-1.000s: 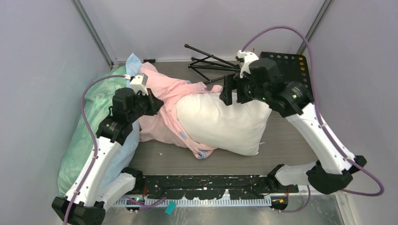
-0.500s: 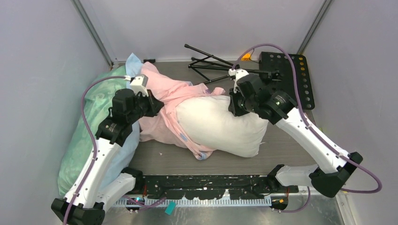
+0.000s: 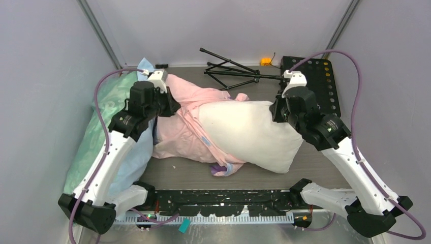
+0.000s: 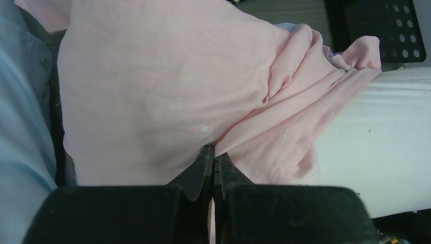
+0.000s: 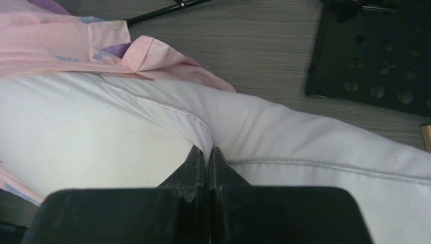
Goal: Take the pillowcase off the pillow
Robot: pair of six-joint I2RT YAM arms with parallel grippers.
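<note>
Basically mid-strip. The pillow [image 3: 249,134] lies across the table [image 3: 178,175] centre in the top view, long axis roughly 10 to 4 o'clock, most of its white body bare. The pillowcase [image 3: 185,119] is bunched over the pillow's 9 to 10 o'clock end, with a hem trailing off toward 6 o'clock.

Left gripper [image 4: 213,157]: jaws pinched fully together on a fold of the pink fabric, cloth fanning out tight from the tips. Right gripper [image 5: 207,155]: jaws closed on the pillow's stitched seam edge at its 2 o'clock corner, a tuck of white cloth pulled up between them.

Handling, my read:
- Pillowcase is thin, limp, light. It will stretch and ruck rather than slide cleanly, and a single layer could slip out of a pinch. Better hold is a doubled fold or the hem, near the closed end at 9 o'clock.
- Pillow is plump, light and squashy. The fill gives under pressure, so the body offers nothing firm. The seam or a corner is the place, as the right claw has it.

Clutter: tripod [image 3: 231,71] at 12 o'clock, black perforated plate [image 3: 320,76] at 1 o'clock, green bedding [image 3: 101,127] and light blue bedding [image 3: 137,157] at 9 o'clock, right beside the pink cloth, so a snag risk there.
</note>
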